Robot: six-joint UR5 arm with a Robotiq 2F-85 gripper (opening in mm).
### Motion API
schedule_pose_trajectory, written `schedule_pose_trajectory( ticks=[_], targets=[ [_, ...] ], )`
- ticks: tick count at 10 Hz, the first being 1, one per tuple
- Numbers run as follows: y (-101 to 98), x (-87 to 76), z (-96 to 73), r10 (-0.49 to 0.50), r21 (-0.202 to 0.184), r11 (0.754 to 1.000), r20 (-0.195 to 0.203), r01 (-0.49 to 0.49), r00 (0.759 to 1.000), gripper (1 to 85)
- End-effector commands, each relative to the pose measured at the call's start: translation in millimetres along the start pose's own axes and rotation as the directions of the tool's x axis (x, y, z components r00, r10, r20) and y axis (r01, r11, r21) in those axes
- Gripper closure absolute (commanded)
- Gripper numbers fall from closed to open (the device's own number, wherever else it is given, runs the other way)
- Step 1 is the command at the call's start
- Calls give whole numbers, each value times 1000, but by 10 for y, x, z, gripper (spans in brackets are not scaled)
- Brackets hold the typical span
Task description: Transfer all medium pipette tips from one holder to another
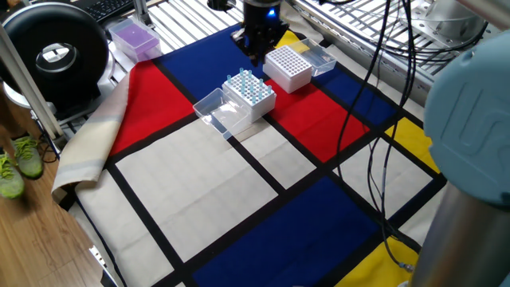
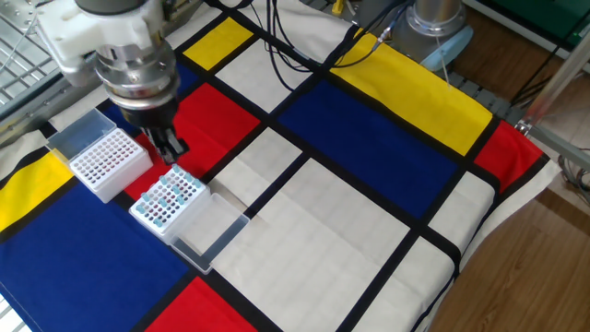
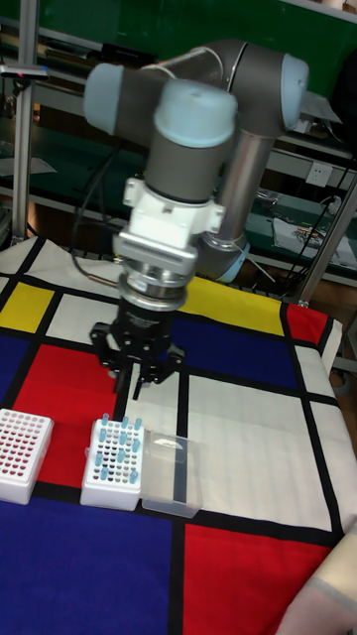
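Pale-blue medium pipette tips (image 3: pixel 114 449) stand in the nearer white box (image 3: pixel 109 476), its clear lid (image 3: pixel 171 472) open beside it; above hangs our gripper (image 3: pixel 127 382), and its fingers hold no tip; beyond sits the empty holder (image 3: pixel 22 453); a crooked descent, we judge, could jam against holes or tip boxes.

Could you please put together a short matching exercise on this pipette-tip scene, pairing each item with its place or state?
Items:
1. medium pipette tips
2. empty white holder
3. clear lid
4. gripper

Descriptions:
A. lies open beside the tip-filled box
B. hangs above the cloth, between the two boxes
C. stand upright in a white box
D. rows of vacant holes

Pairs: 1-C, 2-D, 3-A, 4-B
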State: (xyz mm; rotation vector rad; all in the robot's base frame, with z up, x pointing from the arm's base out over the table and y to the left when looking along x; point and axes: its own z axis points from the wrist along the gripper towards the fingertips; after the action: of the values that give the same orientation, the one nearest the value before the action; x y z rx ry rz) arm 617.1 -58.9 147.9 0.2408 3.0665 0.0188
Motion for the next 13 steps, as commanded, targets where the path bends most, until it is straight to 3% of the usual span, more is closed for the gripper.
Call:
schedule_pose_trajectory(
  ticks=[1, 3, 6, 13],
  targets=[
    [-290, -70, 106, -100, -55, 993, 17, 100, 995, 507],
    [-303, -58, 220, -94, -72, 993, 29, 96, 995, 510],
    [-317, -56, 382, -94, -52, 994, 55, 97, 994, 517],
    [-202, 11, 537, -60, -54, 996, 89, 65, 994, 547]
  ],
)
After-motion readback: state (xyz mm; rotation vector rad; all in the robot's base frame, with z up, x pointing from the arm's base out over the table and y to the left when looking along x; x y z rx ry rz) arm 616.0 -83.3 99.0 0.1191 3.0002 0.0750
